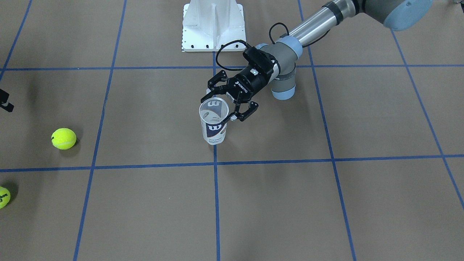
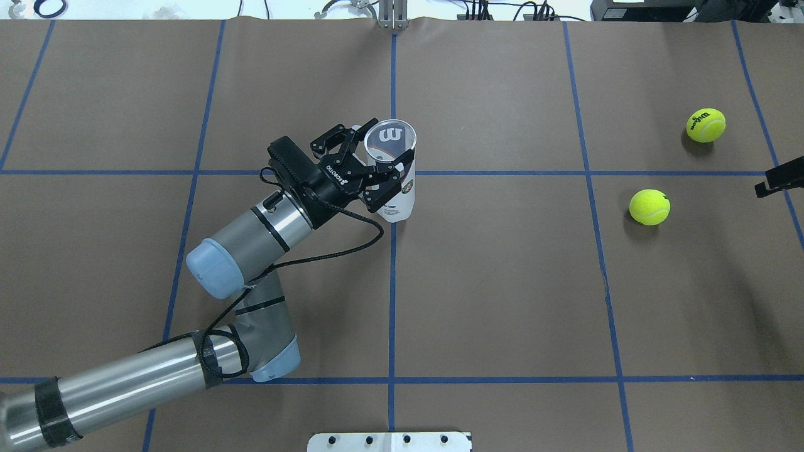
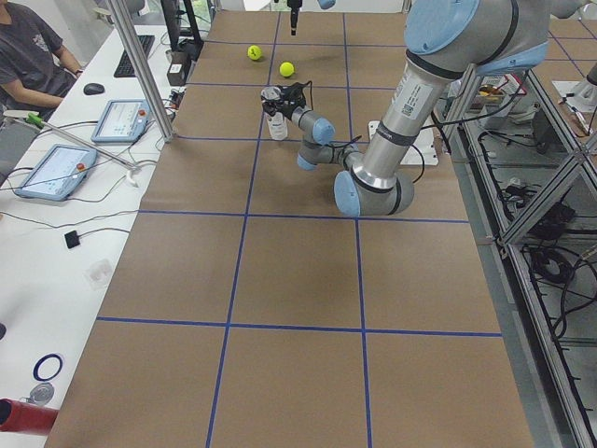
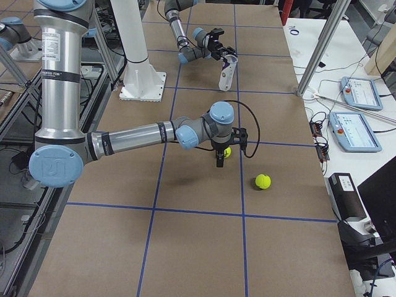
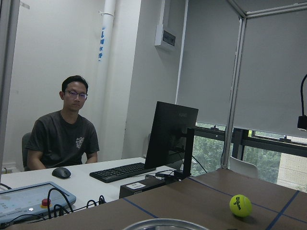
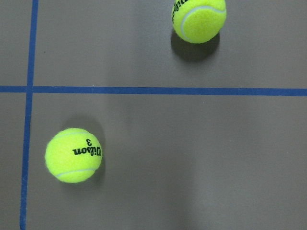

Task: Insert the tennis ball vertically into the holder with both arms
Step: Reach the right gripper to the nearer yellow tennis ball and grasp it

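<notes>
The holder (image 1: 214, 125), a clear can with a navy W label, is held upright above the table near its middle; it also shows in the overhead view (image 2: 394, 172). My left gripper (image 1: 219, 108) reaches in level, with a finger against each side of the can just below the rim. Its wrist view looks out across the room, over the can's rim (image 5: 163, 223). Two yellow tennis balls (image 2: 649, 206) (image 2: 705, 125) lie on the table on my right. My right gripper (image 2: 779, 179) hangs above the table beside them, and only its tip shows in the overhead view. Its wrist view looks straight down on both balls (image 6: 73, 155) (image 6: 199, 19).
The white pedestal (image 1: 213, 25) stands at the robot's side of the table. Blue tape lines grid the brown table (image 2: 502, 282). An operator (image 5: 62, 129) sits at a side desk with a monitor, keyboard and tablets beyond the table's far side.
</notes>
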{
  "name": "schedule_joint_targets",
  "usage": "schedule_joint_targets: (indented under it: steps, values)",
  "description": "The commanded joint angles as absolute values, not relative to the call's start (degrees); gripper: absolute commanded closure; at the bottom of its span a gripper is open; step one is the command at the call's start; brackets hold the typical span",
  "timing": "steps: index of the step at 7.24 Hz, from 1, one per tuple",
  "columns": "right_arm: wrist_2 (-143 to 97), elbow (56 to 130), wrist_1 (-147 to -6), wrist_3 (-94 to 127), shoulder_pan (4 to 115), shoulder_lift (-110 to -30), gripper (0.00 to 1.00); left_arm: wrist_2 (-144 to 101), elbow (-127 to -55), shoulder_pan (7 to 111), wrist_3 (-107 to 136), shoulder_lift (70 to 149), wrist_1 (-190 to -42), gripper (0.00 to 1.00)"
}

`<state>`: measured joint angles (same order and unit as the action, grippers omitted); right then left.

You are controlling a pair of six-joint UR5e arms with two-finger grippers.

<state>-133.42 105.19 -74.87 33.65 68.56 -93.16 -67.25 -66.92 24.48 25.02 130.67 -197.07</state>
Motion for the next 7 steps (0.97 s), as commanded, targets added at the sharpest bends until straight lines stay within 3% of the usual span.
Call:
schedule_joint_targets:
  steps: [1, 7]
  values:
    - [-131.67, 105.12, -74.8, 36.91, 64.88, -91.5, 0.01, -67.24, -66.88, 24.09, 23.48, 130.52, -197.14, 0.18]
    - [-124.9, 100.65, -74.53, 44.74, 57.05, -85.53, 0.01, -67.24, -66.8, 23.47, 21.53, 130.34, -199.51, 0.19]
